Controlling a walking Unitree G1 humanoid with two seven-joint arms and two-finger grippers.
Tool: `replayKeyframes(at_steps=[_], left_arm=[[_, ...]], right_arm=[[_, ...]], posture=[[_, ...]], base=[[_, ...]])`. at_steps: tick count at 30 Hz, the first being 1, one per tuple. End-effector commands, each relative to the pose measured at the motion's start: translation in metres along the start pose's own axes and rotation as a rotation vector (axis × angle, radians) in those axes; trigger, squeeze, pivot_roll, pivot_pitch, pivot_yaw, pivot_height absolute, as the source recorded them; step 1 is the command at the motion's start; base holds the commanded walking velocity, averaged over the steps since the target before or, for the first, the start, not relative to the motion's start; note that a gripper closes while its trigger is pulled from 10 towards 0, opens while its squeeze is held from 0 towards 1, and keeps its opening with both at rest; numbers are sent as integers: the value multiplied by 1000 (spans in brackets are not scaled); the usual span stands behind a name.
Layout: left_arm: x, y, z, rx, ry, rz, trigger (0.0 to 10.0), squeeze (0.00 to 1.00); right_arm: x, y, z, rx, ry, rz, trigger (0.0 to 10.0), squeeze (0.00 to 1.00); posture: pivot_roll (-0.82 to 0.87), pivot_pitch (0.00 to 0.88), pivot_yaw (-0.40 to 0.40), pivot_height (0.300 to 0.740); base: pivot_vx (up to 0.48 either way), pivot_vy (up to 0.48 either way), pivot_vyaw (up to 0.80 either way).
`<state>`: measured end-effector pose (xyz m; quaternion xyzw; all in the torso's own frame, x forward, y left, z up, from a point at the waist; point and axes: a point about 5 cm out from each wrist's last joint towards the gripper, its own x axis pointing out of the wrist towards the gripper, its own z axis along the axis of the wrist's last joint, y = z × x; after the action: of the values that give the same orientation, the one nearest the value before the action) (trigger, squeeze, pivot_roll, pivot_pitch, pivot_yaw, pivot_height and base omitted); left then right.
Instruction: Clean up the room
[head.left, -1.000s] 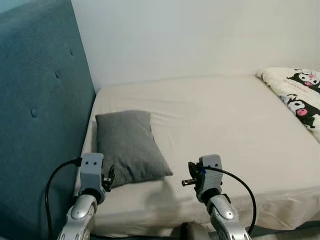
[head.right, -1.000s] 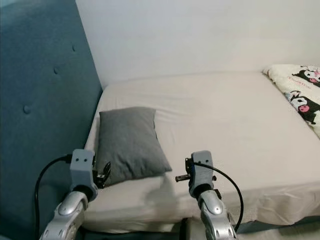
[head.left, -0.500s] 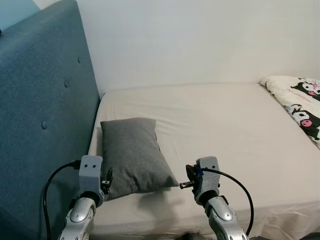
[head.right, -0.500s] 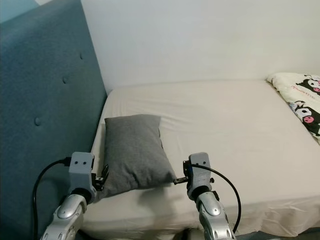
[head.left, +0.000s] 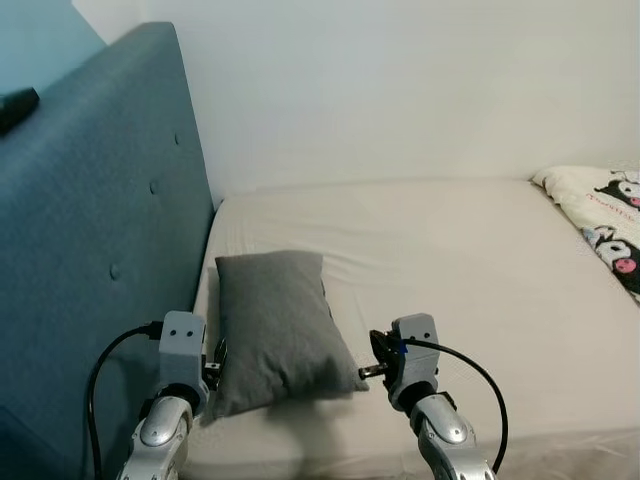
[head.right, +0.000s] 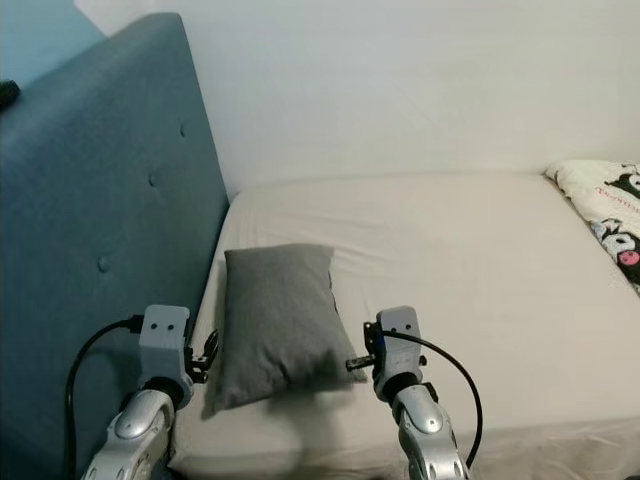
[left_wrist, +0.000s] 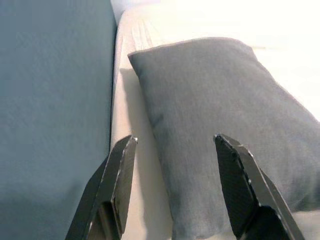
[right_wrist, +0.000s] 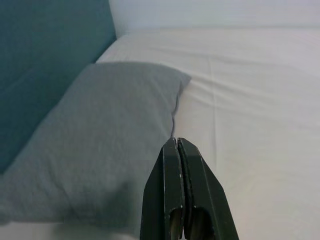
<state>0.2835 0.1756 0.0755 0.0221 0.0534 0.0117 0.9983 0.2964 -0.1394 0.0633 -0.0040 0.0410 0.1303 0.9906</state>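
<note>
The left gripper (left_wrist: 172, 145) holds its two black fingers (left_wrist: 117, 172) wide apart over the near left corner of a grey pillow (head.left: 275, 335), one finger above the strip of sheet between pillow and headboard, the other above the pillow's fabric; whether either touches cannot be told. The right gripper (right_wrist: 176, 145) has its fingers pressed flat together, tips poised just off the pillow's right edge, over the sheet. In the head camera's view the left gripper (head.left: 217, 360) sits at about 7 o'clock of the pillow, against its lower left corner, and the right gripper (head.left: 368, 371) at about 4 o'clock, just beside its lower right corner. The pillow lies lengthwise on the cream bed sheet (head.left: 450, 270), close along the teal buttoned headboard (head.left: 110, 240) that rises at 9 o'clock. At 3 o'clock, well apart from the pillow, a white blanket printed with black-and-pink cartoon figures (head.left: 600, 220) lies at the bed's far right side. A pale wall (head.left: 400, 90) stands behind the bed at 12 o'clock.
</note>
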Motion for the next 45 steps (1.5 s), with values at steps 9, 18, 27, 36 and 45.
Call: replayKeyframes(at_steps=[9, 18, 27, 36, 45], left_arm=[[-4, 0, -9, 6, 26, 5, 10000, 0], [-6, 3, -8, -3, 18, 25, 10000, 0], [-16, 2, -36, -30, 151, 14, 10000, 0], [-26, 8, -68, 1, 215, -15, 10000, 0], [-26, 11, -89, 30, 303, -13, 10000, 0]], right_arm=[[-2, 3, -4, 6, 0, 12, 10000, 0], [-3, 5, -5, 8, 5, 23, 10000, 0], [-3, 12, -25, -20, 115, 54, 10000, 0], [-7, 17, -53, -51, 249, 66, 10000, 0], [-25, 7, -85, -11, 413, -31, 10000, 0]], posture=[[-50, 79, -38, 715], [-47, 83, -42, 740], [-44, 69, -42, 740], [-40, 53, -51, 740], [-36, 40, -57, 740]], base=[[0, 0, 0], [0, 0, 0], [0, 0, 0], [0, 0, 0], [0, 0, 0]])
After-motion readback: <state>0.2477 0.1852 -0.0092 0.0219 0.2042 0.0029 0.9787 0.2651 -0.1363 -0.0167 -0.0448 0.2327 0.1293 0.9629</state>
